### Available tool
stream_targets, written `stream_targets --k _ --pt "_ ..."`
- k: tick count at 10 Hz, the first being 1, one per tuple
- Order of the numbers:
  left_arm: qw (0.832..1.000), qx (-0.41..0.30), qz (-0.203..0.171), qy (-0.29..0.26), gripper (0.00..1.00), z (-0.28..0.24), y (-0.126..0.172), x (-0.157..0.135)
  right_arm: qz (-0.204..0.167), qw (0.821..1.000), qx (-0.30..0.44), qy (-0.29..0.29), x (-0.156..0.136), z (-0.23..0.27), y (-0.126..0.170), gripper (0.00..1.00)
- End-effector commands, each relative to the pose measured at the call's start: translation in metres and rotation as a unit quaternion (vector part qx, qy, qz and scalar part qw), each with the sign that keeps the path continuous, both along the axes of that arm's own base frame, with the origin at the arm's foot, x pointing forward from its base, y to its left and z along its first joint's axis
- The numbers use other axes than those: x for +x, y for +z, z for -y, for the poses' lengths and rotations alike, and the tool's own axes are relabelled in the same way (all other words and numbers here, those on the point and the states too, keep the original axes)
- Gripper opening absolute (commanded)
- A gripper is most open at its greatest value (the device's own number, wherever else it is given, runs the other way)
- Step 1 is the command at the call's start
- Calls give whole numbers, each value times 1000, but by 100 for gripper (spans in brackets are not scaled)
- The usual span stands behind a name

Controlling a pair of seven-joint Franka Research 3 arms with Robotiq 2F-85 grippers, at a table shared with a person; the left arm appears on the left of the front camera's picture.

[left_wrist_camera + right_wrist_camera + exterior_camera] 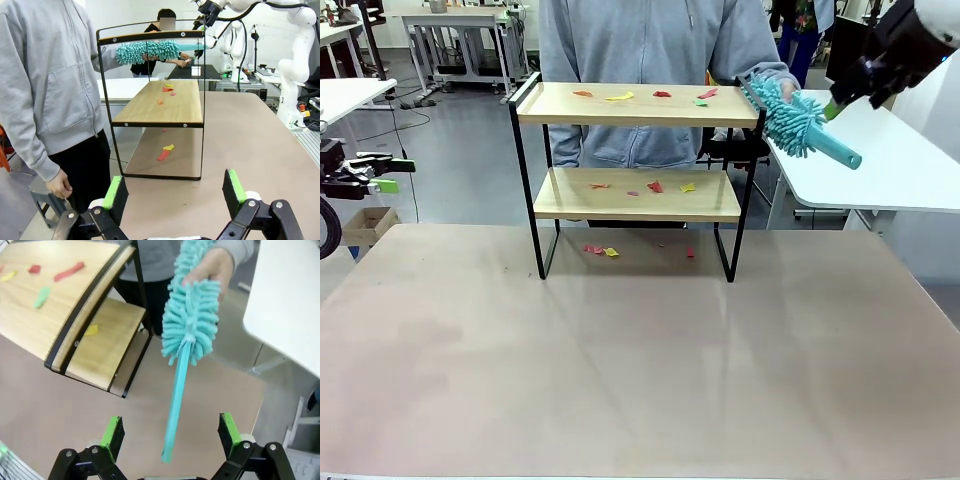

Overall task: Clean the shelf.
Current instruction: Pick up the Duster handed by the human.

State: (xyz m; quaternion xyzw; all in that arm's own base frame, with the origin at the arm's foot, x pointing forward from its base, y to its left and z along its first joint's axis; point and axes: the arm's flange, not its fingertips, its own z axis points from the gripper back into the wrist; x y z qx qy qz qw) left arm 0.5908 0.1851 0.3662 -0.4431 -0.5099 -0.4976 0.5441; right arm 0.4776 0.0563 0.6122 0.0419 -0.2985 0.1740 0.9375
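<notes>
The wide-open right gripper [170,432] should close squarely on the thin handle of the fluffy teal duster [191,325] before the person's hand [212,265] lets go.

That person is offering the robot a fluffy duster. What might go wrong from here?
1. The turquoise fluffy duster points its thin handle at the open right gripper, held only at its head by the person's hand; a badly timed grip might drop it.
2. Sweeping might snag the raised black rail of the two-tier wooden shelf or tip it.
3. The coloured scraps may just scatter onto the table.
</notes>
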Motion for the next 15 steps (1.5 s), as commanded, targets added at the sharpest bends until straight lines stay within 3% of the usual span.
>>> stream_targets --k 1,4,8,9,10,11,12,13,15 --pt "1000 0 2 -1 100 1 2 0 2 1000 -5 -24 -8 -4 -19 100" --pt "1000 0 2 -1 100 1 2 0 -15 999 -12 -33 -5 -4 -44 100" --pt "1000 0 2 -1 100 1 2 0 -28 998 -26 -47 4 -4 -53 100" --pt "1000 0 2 -1 100 1 2 0 -38 998 -21 -48 6 -4 -55 40" --pt "1000 0 2 -1 100 1 2 0 -40 998 -21 -51 8 -5 -56 40" --pt "1000 0 2 -1 100 1 2 0 -40 998 -23 -53 8 -5 -57 0" --pt "1000 0 2 -1 100 1 2 0 -41 997 -22 -54 9 -4 -58 36" --pt "1000 0 2 -1 100 1 2 0 -41 997 -23 -58 10 -4 -59 0" --pt "1000 0 2 -1 100 1 2 0 -36 997 -24 -68 10 -4 -58 0"
